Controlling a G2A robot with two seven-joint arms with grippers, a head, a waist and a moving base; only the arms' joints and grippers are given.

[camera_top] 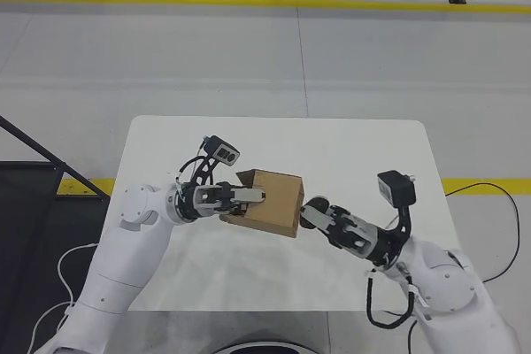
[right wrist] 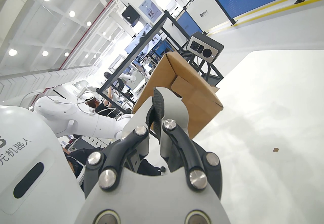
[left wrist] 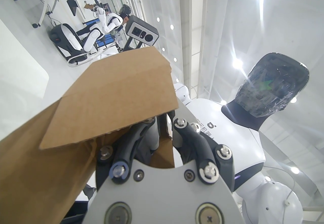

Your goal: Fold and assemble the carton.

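The carton [camera_top: 270, 202], brown cardboard and partly erected, sits over the middle of the white table [camera_top: 363, 150], spanned between the two grippers. The top view does not establish whether its lower edge touches the table.

The left gripper [camera_top: 239, 196] meets the carton's end on the left-arm side. The left wrist view supplies the grip detail: the fingers [left wrist: 149, 131] straddle a cardboard wall and pinch it, one finger on each side, with an open flap [left wrist: 114, 98] folded out above them.

The right gripper [camera_top: 308, 215] meets the opposite end. In the right wrist view its fingers [right wrist: 174, 106] are pressed together, pad to pad, with the tips at the middle of the carton's end face. No cardboard is caught between them. This view also shows folded end flaps on that face of the carton.

A small brown scrap [right wrist: 275, 150] lies on the table, well apart from the carton.
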